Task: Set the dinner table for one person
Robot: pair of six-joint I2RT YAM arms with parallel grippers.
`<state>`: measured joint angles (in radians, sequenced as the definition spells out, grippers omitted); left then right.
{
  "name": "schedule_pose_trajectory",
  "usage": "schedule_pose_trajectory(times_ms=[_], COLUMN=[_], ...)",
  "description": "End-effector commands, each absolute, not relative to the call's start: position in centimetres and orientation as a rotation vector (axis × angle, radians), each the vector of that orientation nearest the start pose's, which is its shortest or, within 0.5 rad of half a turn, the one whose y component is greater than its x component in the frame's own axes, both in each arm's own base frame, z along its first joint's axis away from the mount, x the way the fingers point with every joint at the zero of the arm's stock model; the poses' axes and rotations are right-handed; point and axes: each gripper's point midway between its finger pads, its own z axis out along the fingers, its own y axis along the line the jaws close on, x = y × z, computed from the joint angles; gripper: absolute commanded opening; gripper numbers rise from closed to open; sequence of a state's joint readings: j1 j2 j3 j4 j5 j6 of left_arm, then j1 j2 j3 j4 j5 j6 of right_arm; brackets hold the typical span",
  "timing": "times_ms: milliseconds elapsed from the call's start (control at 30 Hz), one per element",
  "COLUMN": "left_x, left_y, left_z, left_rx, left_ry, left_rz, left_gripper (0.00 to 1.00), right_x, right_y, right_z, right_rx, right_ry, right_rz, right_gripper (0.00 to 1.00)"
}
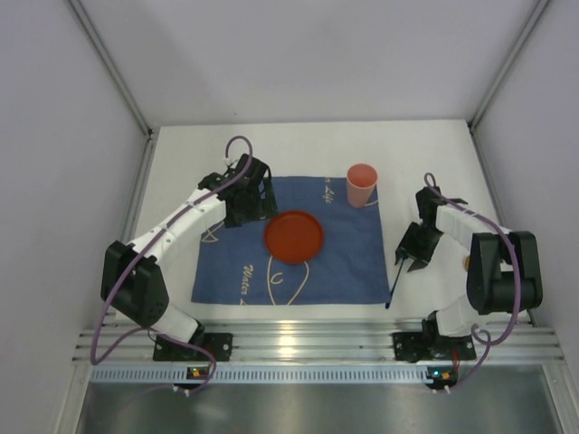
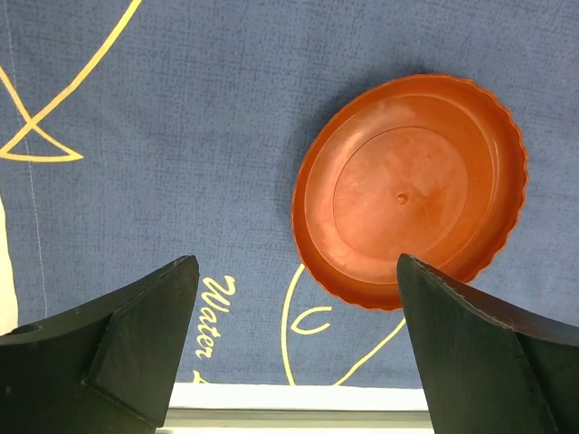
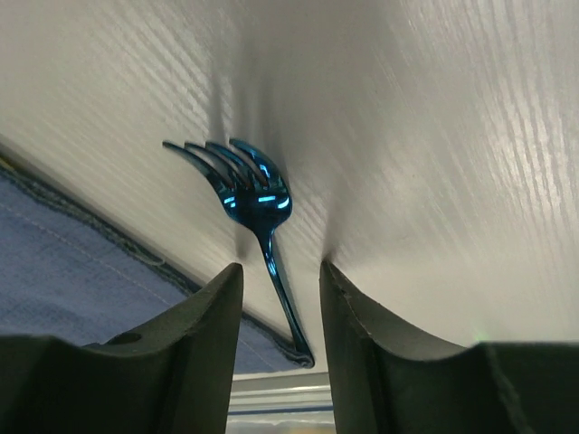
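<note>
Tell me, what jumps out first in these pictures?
A red plate sits in the middle of a blue cloth on a white table, with a pink cup at the cloth's far right corner. A shiny blue fork lies just off the cloth's right edge, under the right claw.

Lab test enclosure: white table (image 1: pixel 271 145) walled by plain grey panels (image 1: pixel 298 54) on three sides; slotted aluminium rail (image 1: pixel 317 339) along near edge.

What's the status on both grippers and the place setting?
Left gripper open, empty, above the blue cloth. Right gripper partly open and closing, straddling the fork on the dinner table. Plate and cup on the cloth; nothing blocking.
</note>
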<state>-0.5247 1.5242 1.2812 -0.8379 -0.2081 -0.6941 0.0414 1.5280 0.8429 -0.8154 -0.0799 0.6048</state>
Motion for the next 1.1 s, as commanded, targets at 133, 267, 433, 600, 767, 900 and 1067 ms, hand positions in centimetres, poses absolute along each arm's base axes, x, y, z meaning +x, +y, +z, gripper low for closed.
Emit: schedule_pose_trajectory(times_ms=[133,267,433,600,767,900,1067], left_x=[32.8,33.4,34.2,34.7,35.0,34.9,32.9], left_y=[-17.9,-18.1,-18.2,-18.5,-21.1,-25.4,-32.8], left_z=[14.5,14.4,14.3,14.3,15.9,18.7,22.1], left_rx=[-0.234,-0.220,-0.206,-0.182,-0.051,0.143,0.391], left_ry=[2.573,2.575,2.574,2.577,2.557,2.492,2.416], left_rz=[-0.183,-0.175,-0.172,-0.173,-0.324,-0.510,-0.744], left_gripper=[0.96,0.96,0.96,0.96,0.96,0.96,0.97], right_x=[23.4,24.5,25.6,26.6,29.3,30.9,32.0], right_y=[4.5,3.3,2.8,2.5,1.6,1.0,1.3], right_z=[0.2,-0.2,-0.7,-1.1,2.9,8.1,15.6], right_rx=[0.863,0.768,0.679,0.621,0.555,0.525,0.507], right_ry=[2.952,2.951,2.968,2.984,2.881,2.777,2.640], right_rz=[0.103,-0.081,-0.201,-0.254,-0.290,-0.288,-0.205], right_gripper=[0.36,0.31,0.09,0.00,0.00,0.00,0.00])
